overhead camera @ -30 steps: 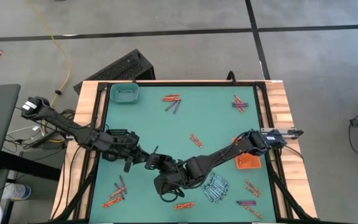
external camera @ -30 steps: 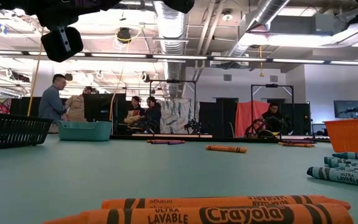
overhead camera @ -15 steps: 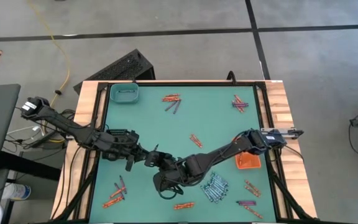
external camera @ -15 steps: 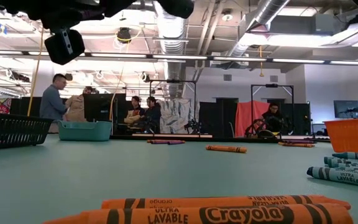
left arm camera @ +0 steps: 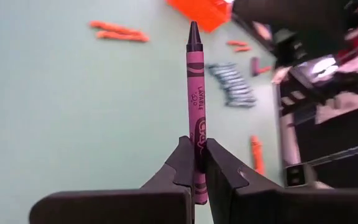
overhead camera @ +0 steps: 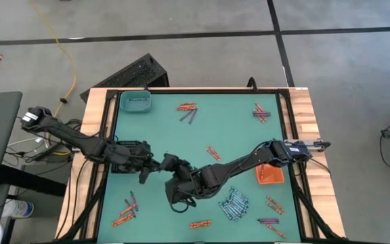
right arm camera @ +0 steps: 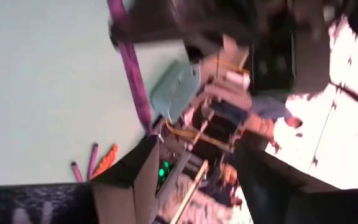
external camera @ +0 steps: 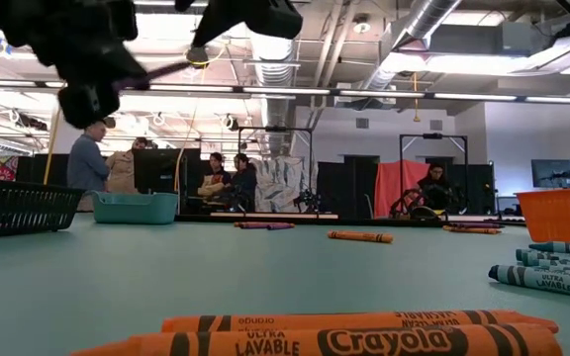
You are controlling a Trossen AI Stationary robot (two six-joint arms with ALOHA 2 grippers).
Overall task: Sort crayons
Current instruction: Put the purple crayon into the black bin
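Above the middle of the bench (overhead camera: pixel 202 122), the left end effector (left arm camera: pixel 197 163) is clamped on the butt of a purple crayon (left arm camera: pixel 195 112), tip pointing outward, apparently a handover, since the right end effector (overhead camera: pixel 176 181) hangs just beside it with fingers spread wide and nothing between them.

We see a matt teal table mat (overhead camera: pixel 235 135) framed by pale bare wood (overhead camera: pixel 93 129); the purple crayon (left arm camera: pixel 195 106) wears a printed paper wrapper — its tip waxy; the dark gripper fingers (left arm camera: pixel 225 177) look smooth, matt plastic.
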